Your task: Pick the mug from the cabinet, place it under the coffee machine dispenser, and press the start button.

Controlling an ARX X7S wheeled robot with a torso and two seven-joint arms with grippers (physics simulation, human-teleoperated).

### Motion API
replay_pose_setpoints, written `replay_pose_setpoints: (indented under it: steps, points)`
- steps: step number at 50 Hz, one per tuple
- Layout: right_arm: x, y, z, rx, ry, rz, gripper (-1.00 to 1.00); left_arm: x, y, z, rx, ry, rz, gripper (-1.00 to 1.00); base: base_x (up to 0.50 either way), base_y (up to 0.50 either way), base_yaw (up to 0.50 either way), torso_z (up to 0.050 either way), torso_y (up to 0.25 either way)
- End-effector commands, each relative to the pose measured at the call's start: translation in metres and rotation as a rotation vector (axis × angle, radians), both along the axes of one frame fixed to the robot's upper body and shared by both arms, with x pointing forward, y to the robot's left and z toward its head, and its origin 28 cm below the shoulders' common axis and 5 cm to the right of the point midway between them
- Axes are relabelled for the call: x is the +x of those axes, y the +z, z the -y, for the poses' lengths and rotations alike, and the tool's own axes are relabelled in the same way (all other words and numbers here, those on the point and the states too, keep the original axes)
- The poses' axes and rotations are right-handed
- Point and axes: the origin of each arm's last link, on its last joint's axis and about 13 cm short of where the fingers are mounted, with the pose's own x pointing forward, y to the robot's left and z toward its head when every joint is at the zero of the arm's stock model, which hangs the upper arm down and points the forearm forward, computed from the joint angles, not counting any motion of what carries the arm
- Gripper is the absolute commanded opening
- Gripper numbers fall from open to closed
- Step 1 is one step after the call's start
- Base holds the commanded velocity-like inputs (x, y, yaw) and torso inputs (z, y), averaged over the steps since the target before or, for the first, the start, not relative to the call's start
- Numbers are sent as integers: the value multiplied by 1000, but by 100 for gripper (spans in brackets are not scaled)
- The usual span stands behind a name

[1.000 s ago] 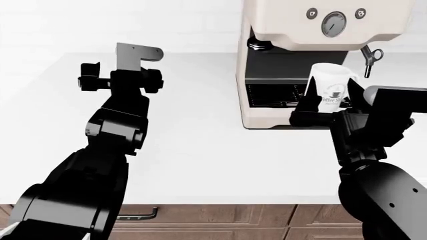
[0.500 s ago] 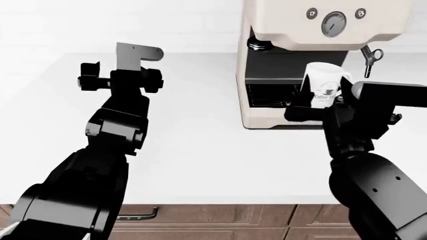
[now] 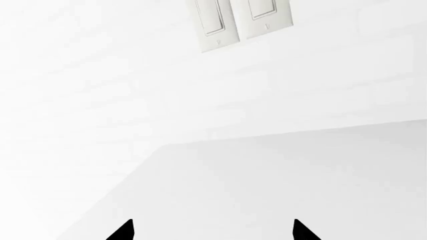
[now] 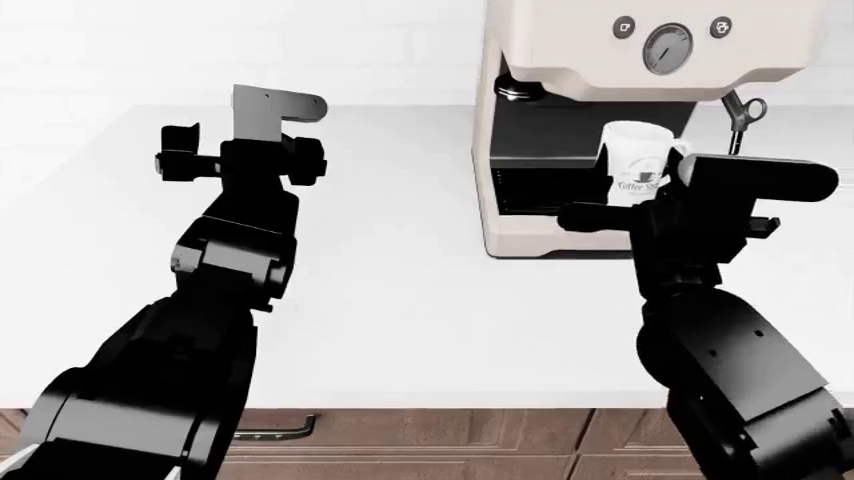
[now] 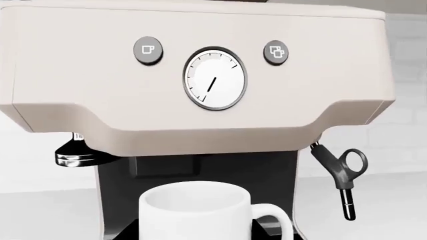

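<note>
**Mug at the espresso machine: contents by view**

**Left wrist view.** One white counter (image 3: 287, 180), running to a white wall. Two pale rocker switches (image 3: 243, 20) side by side on that wall. Two black fingertips (image 3: 123, 232) of the left gripper (image 3: 212, 232), spread wide apart, nothing between them, touching nothing. Open counter all round them.

**Head view.** One coffee machine (image 4: 641, 120), cream, at the far right of the counter (image 4: 387, 290), with a black recess. One gauge (image 4: 667, 47) between two round buttons (image 4: 623, 27). One dispenser (image 4: 519, 90) at the left of the recess; one chrome steam wand (image 4: 738, 118) at the machine's right. One white mug (image 4: 633, 172) with a dark printed logo, in front of the recess, right of the dispenser and not beneath it. Right gripper (image 4: 654, 212) pinches the mug low on its body. Left gripper (image 4: 240, 160) well to the left, over bare counter, holding nothing. Counter's near edge lies above brown drawer fronts (image 4: 441, 445); wide free surface between the arms.

**Right wrist view.** Mug (image 5: 197, 210) close, rim up, handle toward the steam wand (image 5: 343, 175). Dispenser (image 5: 75, 154) off to the mug's other side. Gauge (image 5: 215, 79) and both buttons (image 5: 148, 50) above. Gripper fingertips visible at the bottom edge, either side of the mug.
</note>
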Motion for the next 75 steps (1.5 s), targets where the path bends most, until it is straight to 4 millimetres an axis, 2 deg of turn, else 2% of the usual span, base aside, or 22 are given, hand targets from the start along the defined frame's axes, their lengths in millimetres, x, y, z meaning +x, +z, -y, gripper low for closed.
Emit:
replay_pose_setpoints:
  steps: [1, 26, 55, 75]
  points:
    - [12, -3, -1, -30, -22, 6, -100, 0, 0, 0, 0, 0, 1, 100, 0, 0, 0, 0, 0]
    - [34, -3, -7, -45, -48, 2, -100, 0, 0, 0, 2, -1, 2, 100, 0, 0, 0, 0, 0]
    - [64, -20, -8, -42, -55, -46, -100, 0, 0, 0, 3, -1, 2, 100, 0, 0, 0, 0, 0]
    - [75, -25, -13, -45, -40, -71, -100, 0, 0, 0, 4, -2, 3, 100, 0, 0, 0, 0, 1]
